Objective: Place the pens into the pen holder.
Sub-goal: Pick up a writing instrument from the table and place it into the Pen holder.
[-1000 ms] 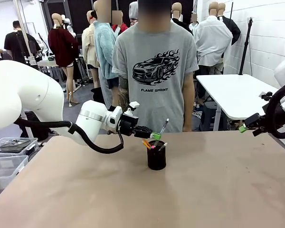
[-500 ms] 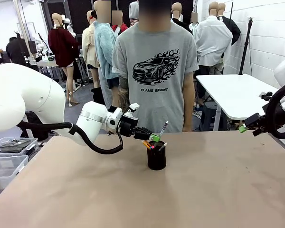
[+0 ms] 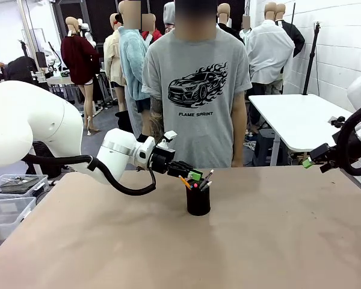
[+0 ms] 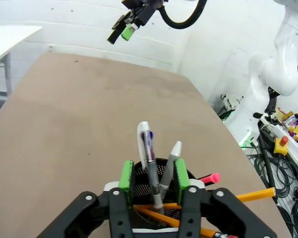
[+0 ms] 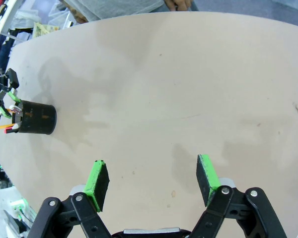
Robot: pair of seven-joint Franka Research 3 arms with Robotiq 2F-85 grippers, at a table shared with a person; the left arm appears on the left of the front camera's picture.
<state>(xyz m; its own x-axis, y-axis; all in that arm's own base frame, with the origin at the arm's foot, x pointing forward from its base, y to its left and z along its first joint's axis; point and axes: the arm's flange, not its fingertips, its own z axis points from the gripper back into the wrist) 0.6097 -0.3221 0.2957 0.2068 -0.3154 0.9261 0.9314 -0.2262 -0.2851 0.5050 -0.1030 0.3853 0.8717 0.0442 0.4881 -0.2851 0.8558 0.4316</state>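
The black mesh pen holder [image 3: 198,201] stands mid-table, near the far edge. My left gripper [image 3: 195,176] hovers just over its rim, open. In the left wrist view the green pads [image 4: 125,176] flank two pens standing in the holder [image 4: 156,201]: a silver-white pen [image 4: 145,148] and a darker grey one [image 4: 169,166]. A yellow-orange pencil [image 4: 253,195] and a pink eraser end [image 4: 211,177] lean out to the side. My right gripper [image 5: 153,181] is open and holds nothing. It hangs high at the table's right side [image 3: 308,162], far from the holder [image 5: 37,118].
A person in a grey T-shirt [image 3: 195,90] stands at the far edge behind the holder. Clear plastic bins [image 3: 12,201] sit off the table's left side. A white table [image 3: 295,117] stands at the back right. Bare tabletop [image 3: 277,229] spreads around the holder.
The pen that stuck up from my left gripper has dropped down into the holder. The left gripper has sunk slightly. The right arm has not moved.
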